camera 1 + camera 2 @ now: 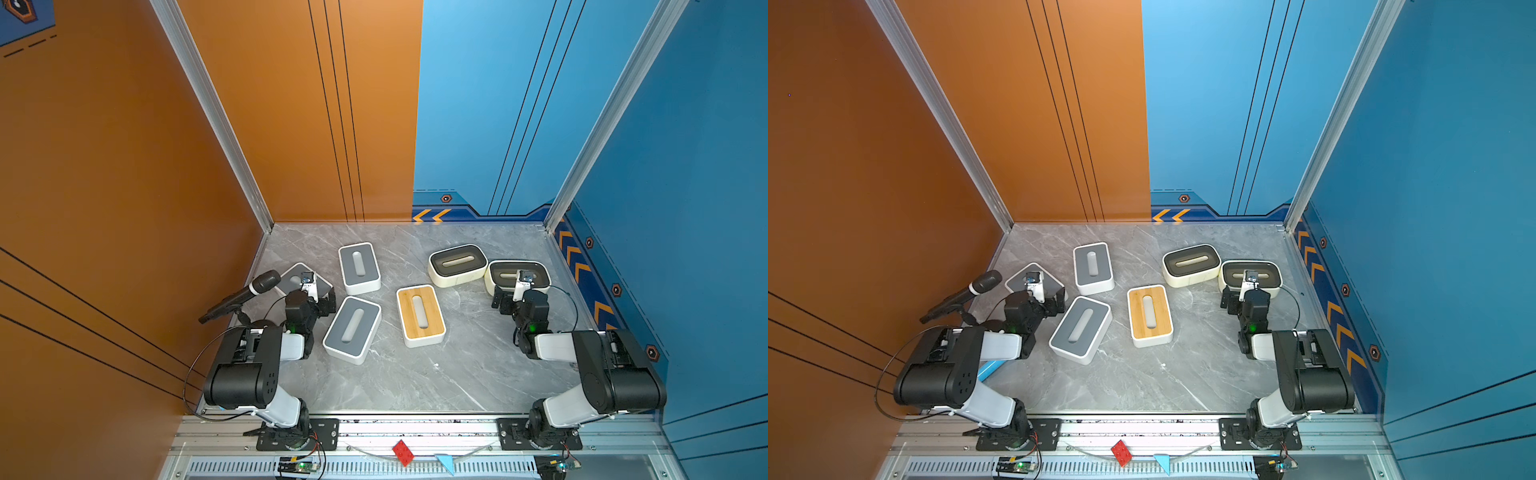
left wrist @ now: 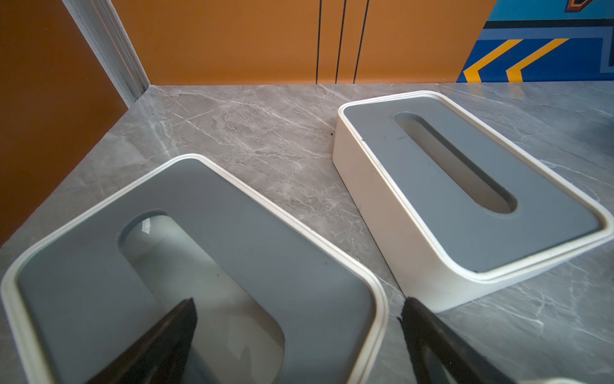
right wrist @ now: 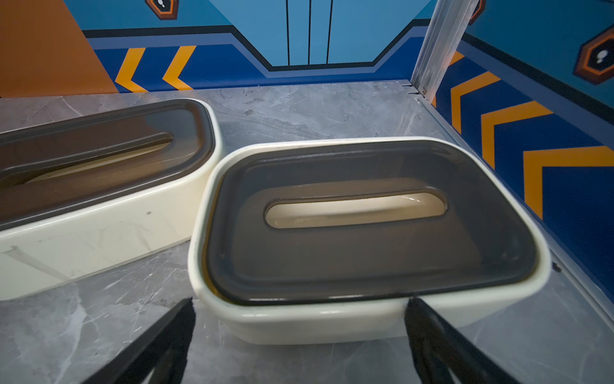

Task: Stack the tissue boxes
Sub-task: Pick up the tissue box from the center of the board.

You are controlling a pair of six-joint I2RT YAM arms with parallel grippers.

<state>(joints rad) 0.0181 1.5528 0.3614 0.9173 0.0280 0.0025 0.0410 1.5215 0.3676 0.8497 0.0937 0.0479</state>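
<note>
Six tissue boxes lie singly on the marble table. Three are white with grey tops: one at the far left, one behind, one nearer. A bamboo-topped box sits in the middle. Two cream boxes with dark-brown tops touch at the right. My left gripper is open above the leftmost grey box, one finger over its slot, the other past its rim. My right gripper is open just before the rightmost cream box, holding nothing.
A black microphone leans in from the left wall beside the left arm. Orange and blue walls close the table on three sides. A red brick and a blue triangle lie on the front rail.
</note>
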